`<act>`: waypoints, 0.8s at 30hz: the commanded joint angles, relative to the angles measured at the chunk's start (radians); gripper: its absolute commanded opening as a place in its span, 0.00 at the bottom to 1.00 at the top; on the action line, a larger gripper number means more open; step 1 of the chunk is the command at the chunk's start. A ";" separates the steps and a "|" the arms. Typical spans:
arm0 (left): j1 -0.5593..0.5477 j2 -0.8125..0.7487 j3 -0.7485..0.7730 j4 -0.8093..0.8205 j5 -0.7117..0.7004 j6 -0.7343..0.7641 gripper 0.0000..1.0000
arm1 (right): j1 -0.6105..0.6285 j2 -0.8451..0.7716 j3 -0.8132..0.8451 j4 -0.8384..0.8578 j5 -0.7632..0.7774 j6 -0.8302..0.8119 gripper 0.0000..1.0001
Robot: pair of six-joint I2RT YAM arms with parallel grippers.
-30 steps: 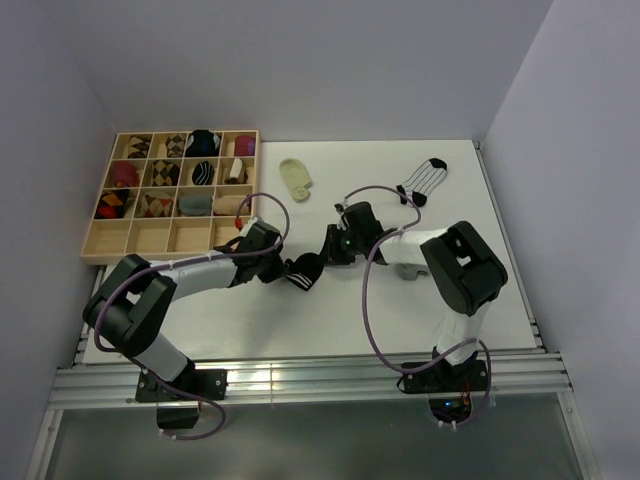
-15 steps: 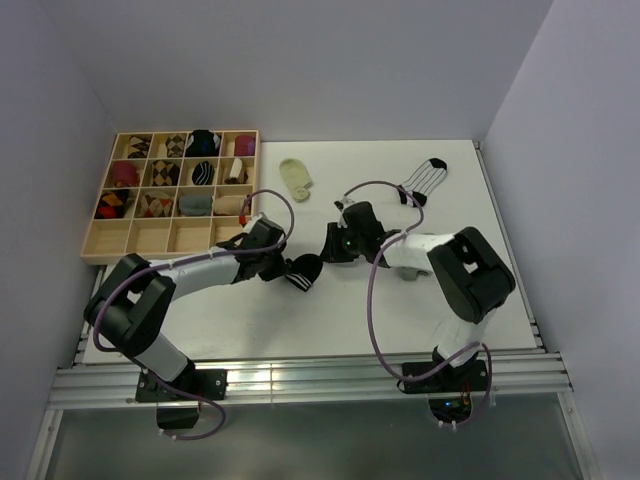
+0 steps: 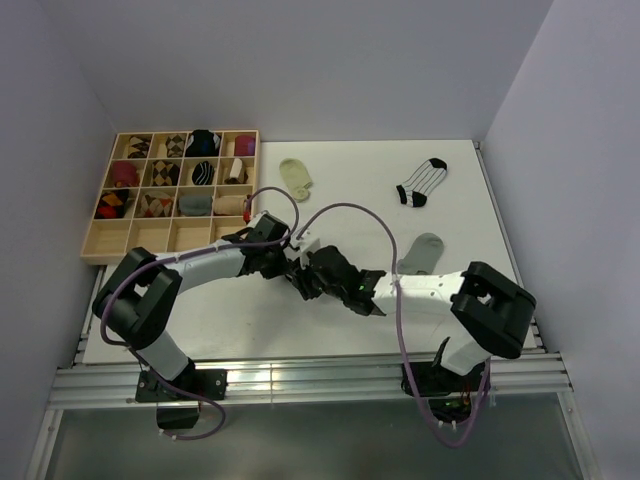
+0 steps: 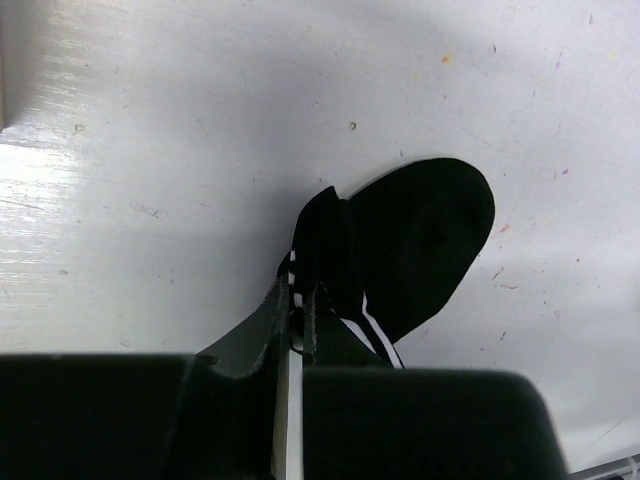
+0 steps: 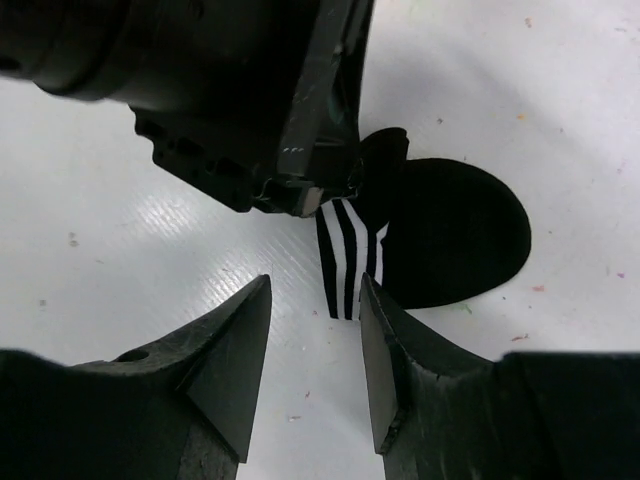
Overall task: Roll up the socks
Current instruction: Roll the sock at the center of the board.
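Four loose socks lie on the table (image 3: pixel 460 160): one cream sock (image 3: pixel 295 178), one white striped sock (image 3: pixel 421 182), one grey sock (image 3: pixel 421 253) and one black sock (image 4: pixel 430 240). One wooden tray (image 3: pixel 170 235) holds twelve rolled socks (image 3: pixel 203 143). There are two robot arms (image 3: pixel 200 265).

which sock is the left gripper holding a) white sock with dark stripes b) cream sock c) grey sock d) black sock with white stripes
d: in the left wrist view the left gripper is pinched shut on the black sock at its white-striped end, while the right gripper is open close to that end.
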 commanded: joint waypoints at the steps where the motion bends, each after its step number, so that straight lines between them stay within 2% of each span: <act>1: -0.004 0.012 0.035 -0.029 -0.005 0.030 0.04 | 0.049 0.053 0.006 0.069 0.135 -0.062 0.48; 7: -0.005 0.023 0.039 -0.030 0.006 0.033 0.04 | 0.104 0.154 0.036 0.083 0.192 -0.084 0.47; 12: -0.005 0.023 0.033 -0.027 0.013 0.033 0.04 | 0.104 0.204 0.042 0.098 0.230 -0.081 0.47; 24: -0.004 0.043 0.039 -0.029 0.021 0.041 0.03 | 0.119 0.090 0.036 0.077 0.260 -0.091 0.47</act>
